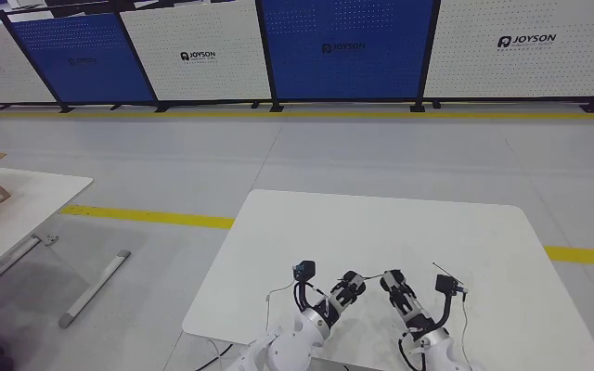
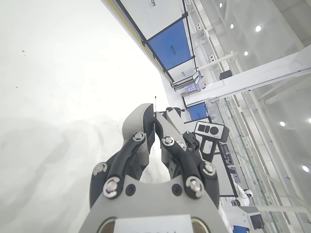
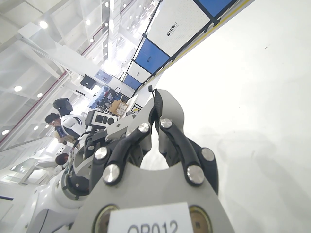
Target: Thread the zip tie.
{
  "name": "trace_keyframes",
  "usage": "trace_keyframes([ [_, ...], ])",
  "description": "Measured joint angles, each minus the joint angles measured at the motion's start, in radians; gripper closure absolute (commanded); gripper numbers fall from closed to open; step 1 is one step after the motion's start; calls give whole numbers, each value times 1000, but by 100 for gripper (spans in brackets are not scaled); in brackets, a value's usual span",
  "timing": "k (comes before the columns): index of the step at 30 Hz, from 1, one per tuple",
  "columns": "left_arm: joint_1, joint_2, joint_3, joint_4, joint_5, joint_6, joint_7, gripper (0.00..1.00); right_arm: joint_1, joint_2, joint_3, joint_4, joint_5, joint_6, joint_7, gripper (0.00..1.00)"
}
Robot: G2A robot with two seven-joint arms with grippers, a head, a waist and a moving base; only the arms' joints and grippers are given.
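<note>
Zip tie (image 1: 373,275) spans the short gap between the two grippers, above the near part of the white table (image 1: 390,223). Left gripper (image 2: 154,115) is clamped on the thin black strap, whose tip projects just past the fingertips. Right gripper (image 3: 155,103) is likewise closed on the tie, with the square head (image 3: 150,88) protruding beyond its fingertips. The grippers face each other, tips close together.

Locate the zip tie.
In the top view, the zip tie spans the left gripper and right gripper, both shut on it above the near edge of the table.
</note>
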Motion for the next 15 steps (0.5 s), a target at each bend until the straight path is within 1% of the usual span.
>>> trace_keyframes([
  [6, -1, 0, 0, -2, 1, -3, -1, 100, 5, 1, 3, 2, 11, -9, 34, 100],
  [7, -1, 0, 0, -2, 1, -3, -2, 100, 5, 0, 4, 2, 17, -11, 34, 29],
  [8, -1, 0, 0, -2, 0, -3, -2, 100, 4, 0, 5, 2, 29, -15, 34, 0],
  [12, -3, -1, -7, 0, -28, 0, -2, 100, 7, 1, 15, 9, 58, -43, 51, 0],
  [15, -3, -2, -24, -6, -79, -6, -4, 100, 4, 2, 23, 14, 67, -60, 61, 0],
])
